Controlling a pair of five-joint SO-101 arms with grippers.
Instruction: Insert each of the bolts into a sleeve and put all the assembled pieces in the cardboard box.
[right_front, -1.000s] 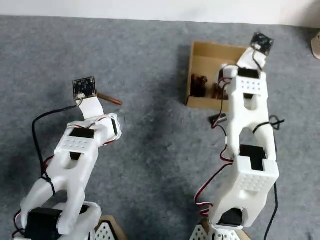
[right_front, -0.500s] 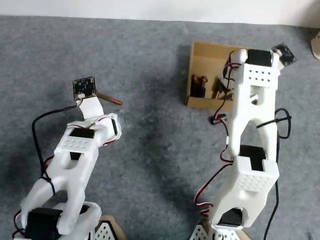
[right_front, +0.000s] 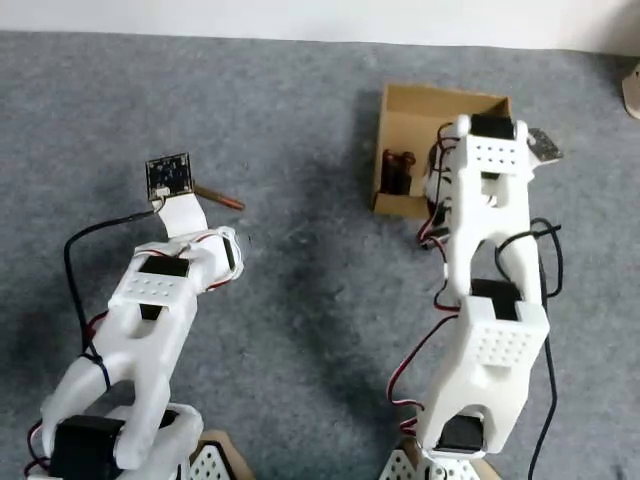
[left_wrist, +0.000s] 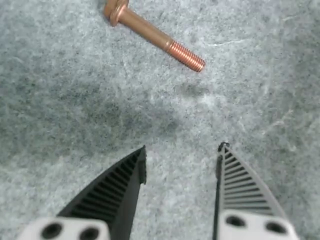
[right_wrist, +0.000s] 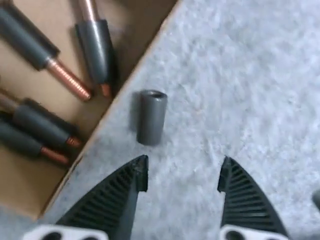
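Note:
A copper bolt (left_wrist: 152, 35) lies on the grey carpet ahead of my left gripper (left_wrist: 182, 150), which is open and holds nothing. In the high view the same bolt (right_front: 218, 197) rests just right of the left arm's wrist. A dark grey sleeve (right_wrist: 151, 116) lies on the carpet right beside the cardboard box (right_wrist: 20, 185), outside its wall. My right gripper (right_wrist: 184, 162) is open just short of the sleeve and not touching it. Several assembled bolt-and-sleeve pieces (right_wrist: 30, 37) lie inside the box. The right arm (right_front: 485, 190) hangs over the cardboard box (right_front: 410, 110) and hides part of it.
Grey carpet covers the table, with open room between the two arms. A pale object (right_front: 632, 90) sits at the far right edge. Cables hang beside the right arm (right_front: 545, 250).
The right arm's wrist has swung out to the right over the box, then back toward me. The left arm and the bolt have stayed still.

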